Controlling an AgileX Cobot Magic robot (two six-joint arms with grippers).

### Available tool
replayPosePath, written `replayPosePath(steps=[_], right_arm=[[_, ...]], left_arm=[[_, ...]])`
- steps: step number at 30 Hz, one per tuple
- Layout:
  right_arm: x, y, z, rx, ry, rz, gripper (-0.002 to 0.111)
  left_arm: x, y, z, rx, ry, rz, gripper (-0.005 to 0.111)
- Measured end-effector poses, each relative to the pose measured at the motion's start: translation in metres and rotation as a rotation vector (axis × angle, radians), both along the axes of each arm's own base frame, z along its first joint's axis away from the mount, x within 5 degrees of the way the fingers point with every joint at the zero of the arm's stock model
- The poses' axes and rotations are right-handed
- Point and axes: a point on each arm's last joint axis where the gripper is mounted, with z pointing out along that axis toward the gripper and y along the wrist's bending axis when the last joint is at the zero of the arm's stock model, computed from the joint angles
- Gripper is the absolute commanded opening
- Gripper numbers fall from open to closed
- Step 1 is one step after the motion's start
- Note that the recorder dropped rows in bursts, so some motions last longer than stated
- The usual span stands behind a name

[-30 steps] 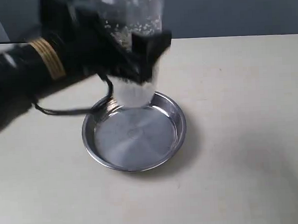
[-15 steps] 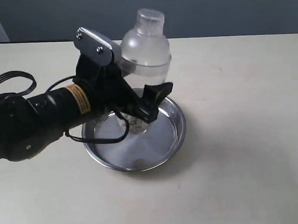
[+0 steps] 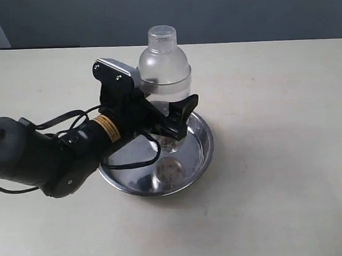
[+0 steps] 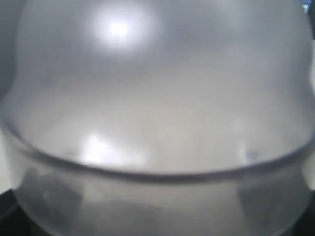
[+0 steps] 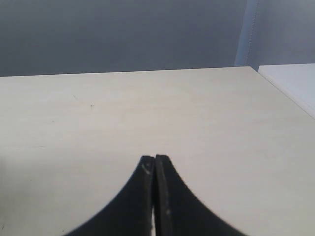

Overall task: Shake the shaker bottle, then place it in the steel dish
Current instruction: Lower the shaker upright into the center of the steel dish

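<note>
The clear shaker bottle (image 3: 164,68) stands upright over the back part of the steel dish (image 3: 202,155), its granules settled near the base. My left gripper (image 3: 166,121) is shut around the bottle's lower body, one black finger (image 3: 182,116) showing in front. Whether the base touches the dish floor I cannot tell. In the left wrist view the bottle's domed shoulder (image 4: 157,88) fills the picture, blurred, and hides the jaws. My right gripper (image 5: 154,160) is shut on nothing above bare table; it is outside the exterior view.
The pale table (image 3: 277,185) stretches around the dish. A black cable (image 3: 73,119) loops by the left arm. A white edge (image 5: 290,83) borders the table in the right wrist view.
The left gripper has come down from high above the dish, carrying the bottle. The bottle is now lower, upright, and sharp instead of blurred. The granules have settled.
</note>
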Motion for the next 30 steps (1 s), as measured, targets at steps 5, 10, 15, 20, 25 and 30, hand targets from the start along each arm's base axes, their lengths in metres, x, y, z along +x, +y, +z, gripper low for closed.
replayPosePath(steps=[5, 10, 15, 20, 25, 30], right_arm=[[0.000, 0.000, 0.000, 0.000, 0.000, 0.000, -0.001], [0.000, 0.000, 0.000, 0.000, 0.000, 0.000, -0.001], [0.000, 0.000, 0.000, 0.000, 0.000, 0.000, -0.001], [0.000, 0.000, 0.000, 0.000, 0.000, 0.000, -0.001], [0.000, 0.000, 0.000, 0.000, 0.000, 0.000, -0.001], [0.000, 0.000, 0.000, 0.000, 0.000, 0.000, -0.001]], left_arm=[[0.002, 0.000, -0.014, -0.004, 0.014, 0.018, 0.000], [0.006, 0.005, -0.032, -0.001, 0.060, 0.080, 0.000], [0.005, 0.004, -0.038, 0.014, 0.057, 0.066, 0.016], [0.004, 0.003, -0.038, 0.051, 0.032, 0.046, 0.063], [0.007, 0.007, -0.038, 0.098, -0.007, 0.030, 0.105], [0.010, 0.013, -0.035, 0.089, -0.045, -0.031, 0.105]])
